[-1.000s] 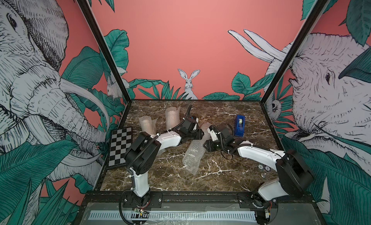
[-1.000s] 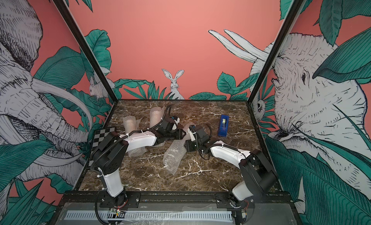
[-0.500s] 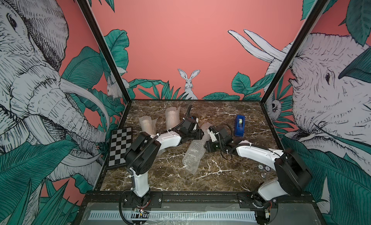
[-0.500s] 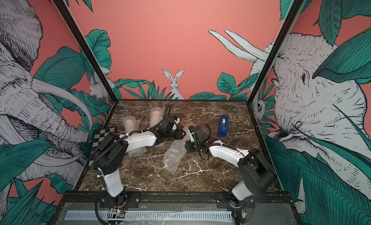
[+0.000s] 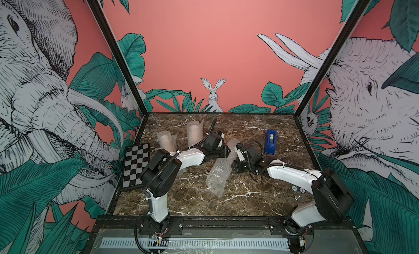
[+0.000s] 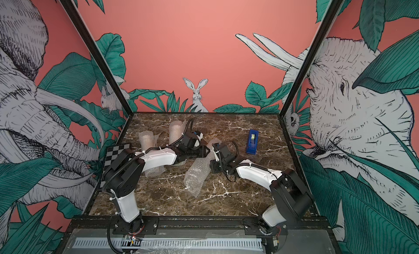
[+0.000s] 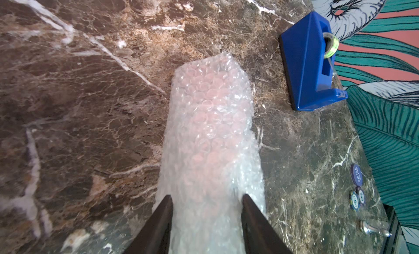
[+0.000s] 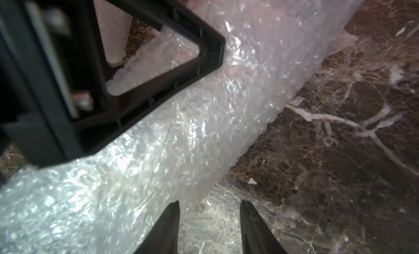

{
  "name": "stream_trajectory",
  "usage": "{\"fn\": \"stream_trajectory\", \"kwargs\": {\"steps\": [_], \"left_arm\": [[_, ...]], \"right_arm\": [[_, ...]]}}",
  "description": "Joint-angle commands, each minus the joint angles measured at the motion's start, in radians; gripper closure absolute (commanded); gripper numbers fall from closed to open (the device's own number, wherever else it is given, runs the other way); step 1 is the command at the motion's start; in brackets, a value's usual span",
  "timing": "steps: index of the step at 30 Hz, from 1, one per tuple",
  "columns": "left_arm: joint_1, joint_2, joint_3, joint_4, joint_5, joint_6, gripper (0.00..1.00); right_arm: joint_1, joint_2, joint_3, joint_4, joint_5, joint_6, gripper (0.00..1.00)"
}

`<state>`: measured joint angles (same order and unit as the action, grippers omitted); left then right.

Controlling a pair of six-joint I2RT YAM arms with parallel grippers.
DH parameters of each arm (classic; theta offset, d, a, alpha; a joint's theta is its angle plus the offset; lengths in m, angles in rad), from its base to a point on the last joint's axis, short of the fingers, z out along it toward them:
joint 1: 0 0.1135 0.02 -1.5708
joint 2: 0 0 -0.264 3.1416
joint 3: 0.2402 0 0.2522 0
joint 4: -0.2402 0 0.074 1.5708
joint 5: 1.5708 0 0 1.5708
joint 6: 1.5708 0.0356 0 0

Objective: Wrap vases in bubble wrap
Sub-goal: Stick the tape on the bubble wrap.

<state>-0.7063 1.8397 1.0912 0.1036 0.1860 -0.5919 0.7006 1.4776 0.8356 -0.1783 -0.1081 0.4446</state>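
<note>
A long roll of bubble wrap (image 5: 218, 173) (image 6: 197, 173) lies slantwise mid-table, and a pale shape shows faintly through it. My left gripper (image 5: 225, 150) (image 7: 206, 203) is shut on the roll's far half, one finger on each side of the wrap (image 7: 210, 119). My right gripper (image 5: 235, 168) (image 8: 209, 207) stands open at the roll's right edge. Bare marble shows between its fingers and the wrap (image 8: 181, 139) just touches one of them. Two more wrapped vases (image 5: 194, 132) (image 5: 166, 140) lie on their sides at the back left.
A blue tape dispenser (image 5: 271, 141) (image 7: 310, 60) sits at the back right. A checkerboard (image 5: 135, 165) leans at the left wall. Poker chips (image 5: 297, 189) lie near the right arm's base. A loose piece of wrap (image 6: 154, 171) lies under the left arm.
My right gripper has crept a little away from the roll and its jaws have narrowed slightly. The left gripper and the roll have stayed put.
</note>
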Motion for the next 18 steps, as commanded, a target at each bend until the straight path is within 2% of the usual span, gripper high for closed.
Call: {"fn": "stream_trajectory", "kwargs": {"steps": [1,9,18], "left_arm": [[-0.012,0.004,-0.036,-0.117,-0.003,-0.006,0.5],[-0.012,0.003,-0.039,-0.115,-0.004,-0.008,0.5],[-0.012,0.001,-0.04,-0.115,-0.005,-0.008,0.5]], "right_arm": [[0.011,-0.05,-0.003,-0.029,0.032,-0.022,0.55],[0.041,-0.005,-0.005,-0.021,0.031,-0.017,0.55],[0.041,0.054,0.045,-0.003,0.111,-0.036,0.58]]}}
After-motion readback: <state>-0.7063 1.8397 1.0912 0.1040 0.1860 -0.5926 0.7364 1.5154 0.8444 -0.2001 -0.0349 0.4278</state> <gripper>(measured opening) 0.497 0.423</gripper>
